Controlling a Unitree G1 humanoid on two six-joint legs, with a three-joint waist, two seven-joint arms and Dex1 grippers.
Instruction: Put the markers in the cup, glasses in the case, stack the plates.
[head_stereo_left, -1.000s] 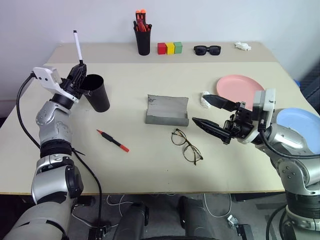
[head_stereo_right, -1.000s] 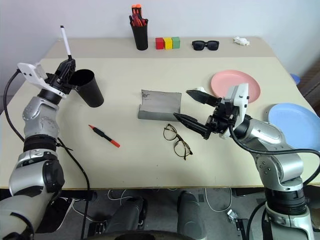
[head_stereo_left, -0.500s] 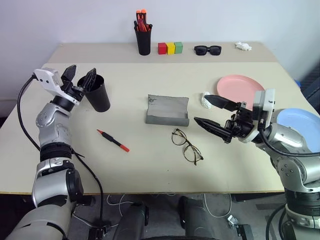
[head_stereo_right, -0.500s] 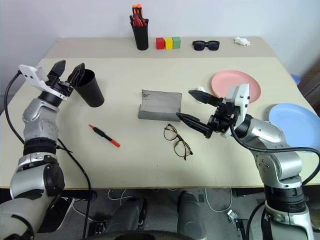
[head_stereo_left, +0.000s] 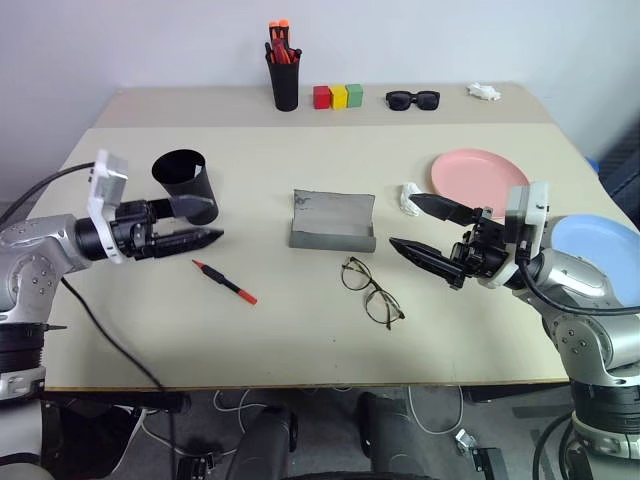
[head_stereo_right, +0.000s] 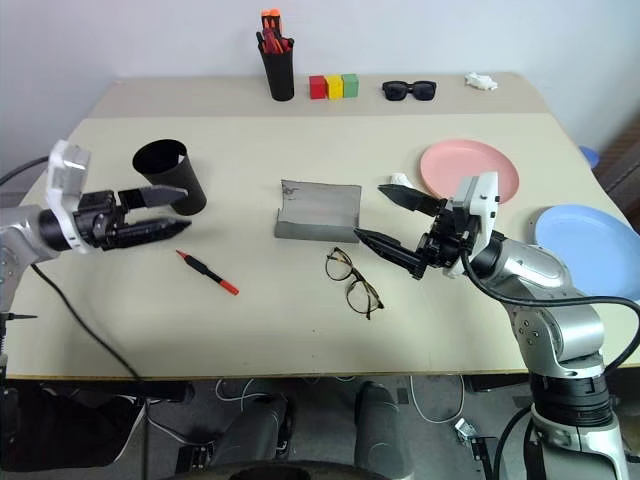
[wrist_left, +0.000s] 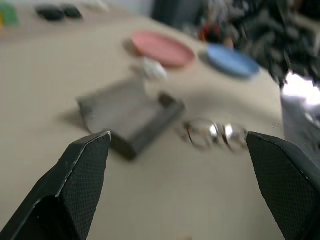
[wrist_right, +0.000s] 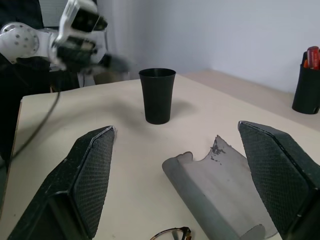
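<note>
A marker (head_stereo_left: 225, 281) with a black barrel and red ends lies on the table in front of the black cup (head_stereo_left: 185, 180), which stands upright. My left gripper (head_stereo_left: 212, 220) is open and points right, level, just in front of the cup and above the marker. The grey case (head_stereo_left: 334, 220) lies open mid-table, with the wire-framed glasses (head_stereo_left: 372, 291) just in front of it. My right gripper (head_stereo_left: 402, 221) hangs open to the right of the case and glasses, empty. The pink plate (head_stereo_left: 480, 172) and blue plate (head_stereo_left: 600, 245) lie apart at the right.
At the back stand a black pen holder (head_stereo_left: 285, 75) with orange-tipped pens, three coloured blocks (head_stereo_left: 340, 96), black sunglasses (head_stereo_left: 414, 99) and a small white object (head_stereo_left: 486, 92). A white crumpled bit (head_stereo_left: 408, 195) lies by my right gripper's upper finger.
My left gripper, shut on a white marker above the cup, opened and the marker left it. The arm then swung toward the front at about the same height, now pointing right. The right arm stayed still.
</note>
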